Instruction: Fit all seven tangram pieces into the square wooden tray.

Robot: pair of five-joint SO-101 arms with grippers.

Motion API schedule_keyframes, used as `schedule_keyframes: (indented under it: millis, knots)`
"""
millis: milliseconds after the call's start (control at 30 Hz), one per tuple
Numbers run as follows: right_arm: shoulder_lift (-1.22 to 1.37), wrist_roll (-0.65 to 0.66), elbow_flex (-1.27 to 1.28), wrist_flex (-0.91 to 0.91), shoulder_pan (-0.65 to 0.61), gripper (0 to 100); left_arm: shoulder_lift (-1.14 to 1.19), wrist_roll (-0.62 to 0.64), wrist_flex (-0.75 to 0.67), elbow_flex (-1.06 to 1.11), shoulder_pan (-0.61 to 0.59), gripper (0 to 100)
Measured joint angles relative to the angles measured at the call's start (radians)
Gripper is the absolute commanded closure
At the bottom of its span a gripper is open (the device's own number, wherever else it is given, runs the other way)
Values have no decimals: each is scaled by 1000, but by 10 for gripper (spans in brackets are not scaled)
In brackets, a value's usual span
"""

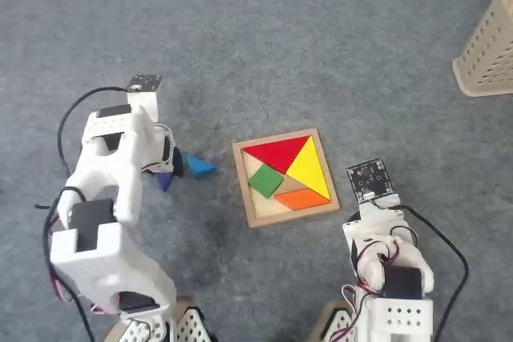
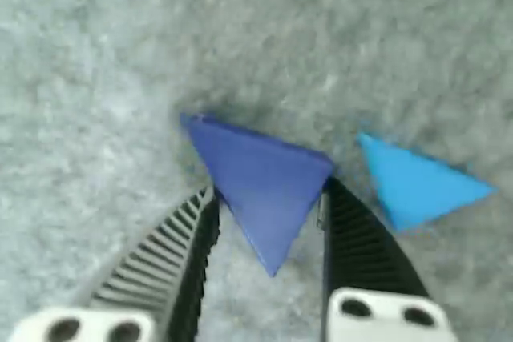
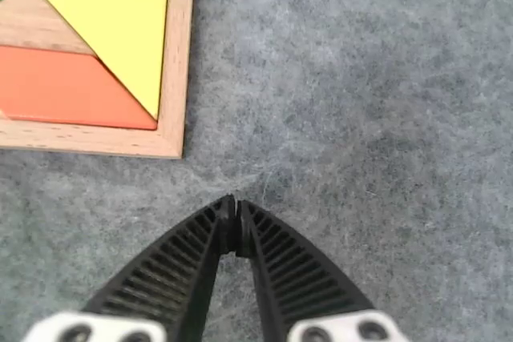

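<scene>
Your left tool (image 2: 268, 190) is clamped on the dark blue triangle (image 2: 264, 178), one finger pressed against each of its slanted edges and its tip pointing back between them. You cannot tell whether the piece rests on the grey worktop (image 1: 264, 62) or hangs just above it. The light blue triangle (image 2: 417, 186) lies flat just beside it, apart from the outer finger. From above, both blue pieces sit left of the tray (image 1: 241, 186), the light blue one nearer to it.

Four pieces lie in the tray:
- The red triangle (image 1: 279, 152) lies along the far edge.
- The yellow triangle (image 1: 309, 167) lies along the right edge.
- The green square (image 1: 265, 181) sits turned on its corner towards the left.
- The orange piece (image 1: 302, 198) lies along the near edge.

Your right tool (image 3: 235, 226) has its fingers together, gripping nothing. It hangs over bare worktop near the tray's corner by the orange piece.

A beige basket (image 1: 489, 46) stands at the far right edge.
</scene>
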Motion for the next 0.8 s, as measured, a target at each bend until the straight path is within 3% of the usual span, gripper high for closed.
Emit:
schedule_keyframes:
  millis: [267, 367, 600, 800]
  knots:
    - [0, 0, 0, 0, 0, 992, -422, 28, -40, 239, 40, 804]
    - [0, 0, 0, 0, 0, 992, -454, 37, -69, 253, 43, 803]
    - [0, 0, 0, 0, 0, 992, -196, 34, -78, 149, 60, 806]
    - [0, 0, 0, 0, 0, 992, 37, 26, -9, -25, -8, 808]
